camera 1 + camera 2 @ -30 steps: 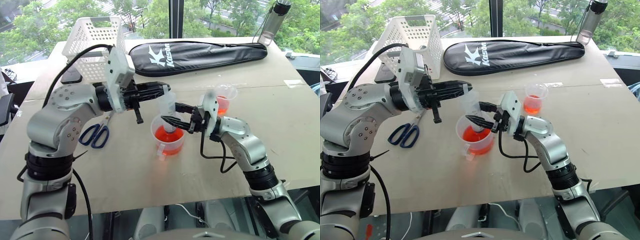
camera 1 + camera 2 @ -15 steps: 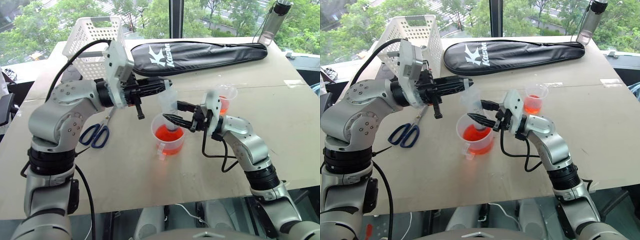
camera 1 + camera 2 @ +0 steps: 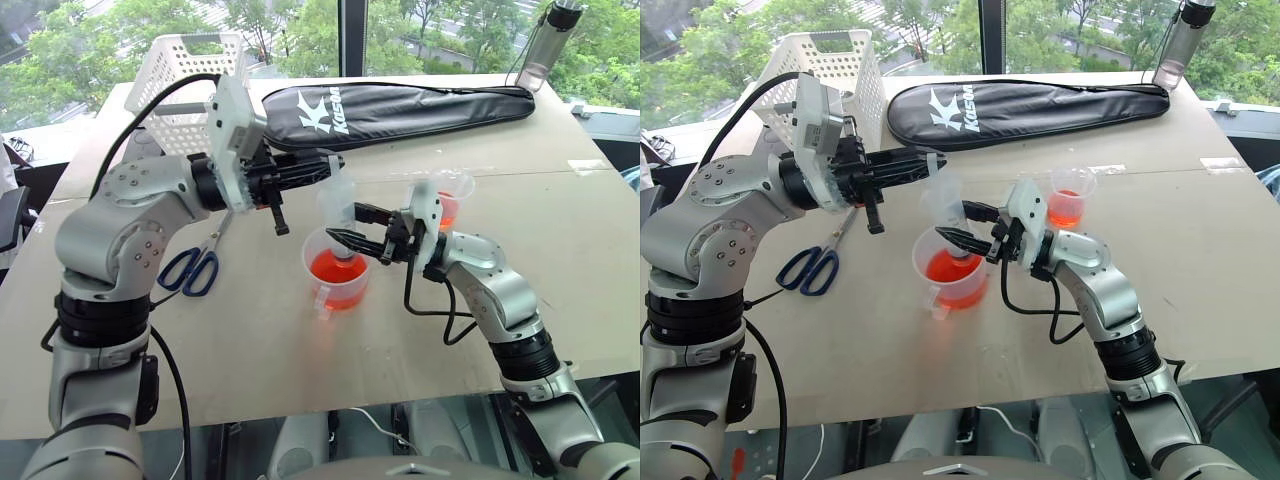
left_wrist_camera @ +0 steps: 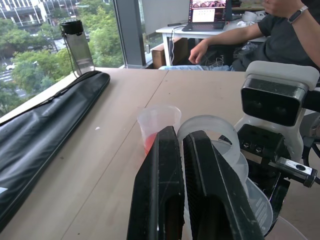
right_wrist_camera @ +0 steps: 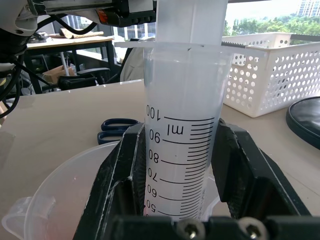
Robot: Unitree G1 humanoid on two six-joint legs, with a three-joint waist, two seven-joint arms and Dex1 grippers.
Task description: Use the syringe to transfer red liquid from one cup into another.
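The syringe [image 3: 338, 212] stands upright with its nozzle end down in the larger handled cup [image 3: 335, 280], which holds red liquid [image 3: 333, 270]. My right gripper [image 3: 342, 226] is shut on the syringe barrel [image 5: 182, 145], one finger [image 5: 122, 170] on each side, just above the cup's rim. My left gripper [image 3: 335, 164] reaches in level from the left and is shut on the edge of the plunger's top disc [image 4: 212, 132]. The smaller cup [image 3: 450, 200], also with red liquid in it, stands just behind the right wrist.
A white basket [image 3: 190, 75] and a long black bag [image 3: 390, 105] lie at the back, with a clear bottle [image 3: 545, 45] at the far right corner. Blue scissors [image 3: 190, 268] lie to the left under my left arm. A person [image 4: 280, 35] sits at a desk beyond the table.
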